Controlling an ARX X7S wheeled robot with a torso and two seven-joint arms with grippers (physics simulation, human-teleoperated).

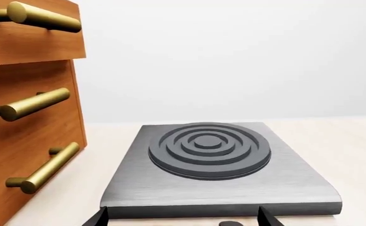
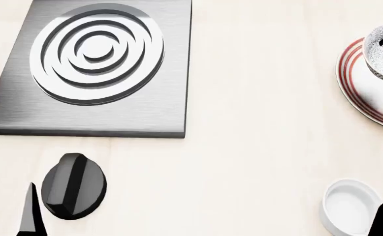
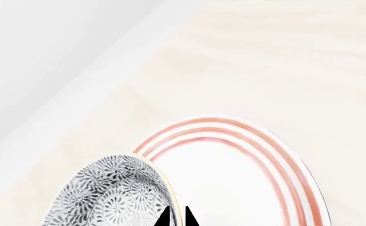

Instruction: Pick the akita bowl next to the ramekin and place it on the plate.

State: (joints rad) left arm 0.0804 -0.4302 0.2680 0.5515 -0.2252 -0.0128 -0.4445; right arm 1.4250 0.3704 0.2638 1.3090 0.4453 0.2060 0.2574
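The akita bowl (image 3: 111, 195), white with a dense grey floral pattern, is over the edge of the plate (image 3: 233, 188), a white plate with red rings. My right gripper (image 3: 177, 217) is shut on the bowl's rim, with one finger inside and one outside. Whether the bowl touches the plate I cannot tell. In the head view the bowl (image 2: 380, 49) and plate (image 2: 359, 86) lie at the far right edge, and the plain white ramekin (image 2: 349, 206) stands nearer to me. My left gripper (image 1: 183, 217) stands open with nothing in it, in front of the hob.
A grey hob plate (image 2: 93, 64) with concentric rings lies at the far left, with a black knob (image 2: 73, 186) in front of it. Wooden drawers (image 1: 26, 117) with brass handles stand beside the hob. The light wooden counter (image 2: 257, 123) lies between hob and plate.
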